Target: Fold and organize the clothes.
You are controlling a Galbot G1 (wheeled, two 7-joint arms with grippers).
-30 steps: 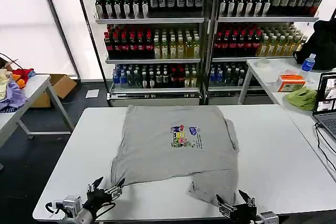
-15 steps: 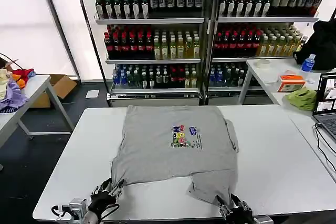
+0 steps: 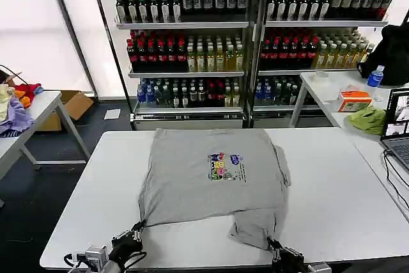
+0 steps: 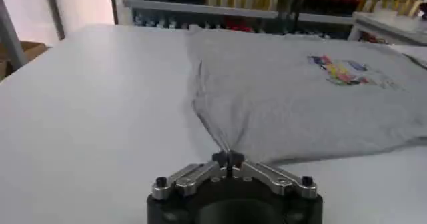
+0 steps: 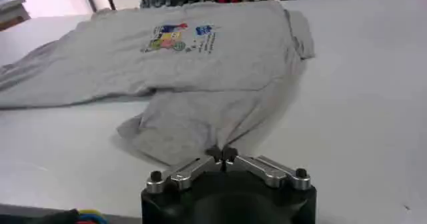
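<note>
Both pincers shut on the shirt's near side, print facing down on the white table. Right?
Not quite: the print faces up, plain in the head view on the shirt. The rest holds: left pincer and right pincer are each shut on the near side, on the white table.

A white table (image 3: 332, 209) fills the near part of the room. Behind it stand 2 metal shelving units (image 3: 252, 43) stocked with rows of bottles (image 3: 185, 52), dark, red, yellow and clear. Bright white panels (image 3: 32, 23), possibly windows or a lit wall, lie to the left. A cardboard box (image 3: 75, 103) sits on the dark floor (image 3: 32, 190). Side tables (image 3: 332, 91) stand left and right.
</note>
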